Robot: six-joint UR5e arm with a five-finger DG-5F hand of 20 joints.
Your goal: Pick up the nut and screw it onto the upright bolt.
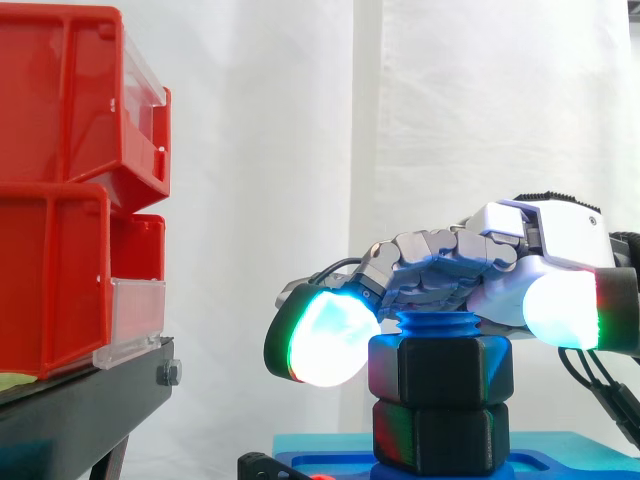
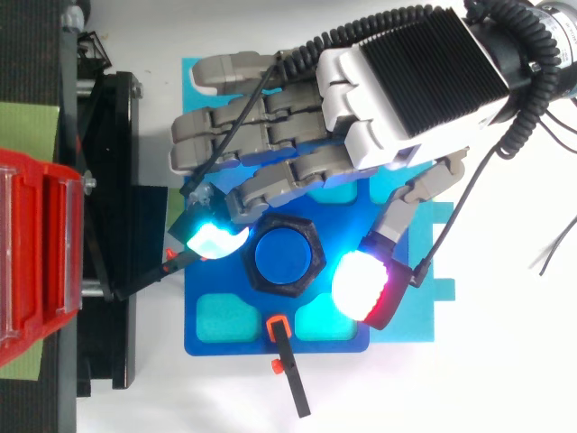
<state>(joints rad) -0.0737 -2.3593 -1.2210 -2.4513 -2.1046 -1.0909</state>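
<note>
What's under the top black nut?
A second black hexagon block sits right under the nut, on the blue base. The blue bolt pokes out on top; its shaft inside them is hidden.

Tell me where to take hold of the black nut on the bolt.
Pinch the nut across two opposite flat sides, coming down from above. Its flat faces give purchase, and the upright bolt fills its middle, so only the outer sides are free.

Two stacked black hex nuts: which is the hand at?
The upper nut, directly beneath the hand; the lower nut sits at the blue base.
</note>
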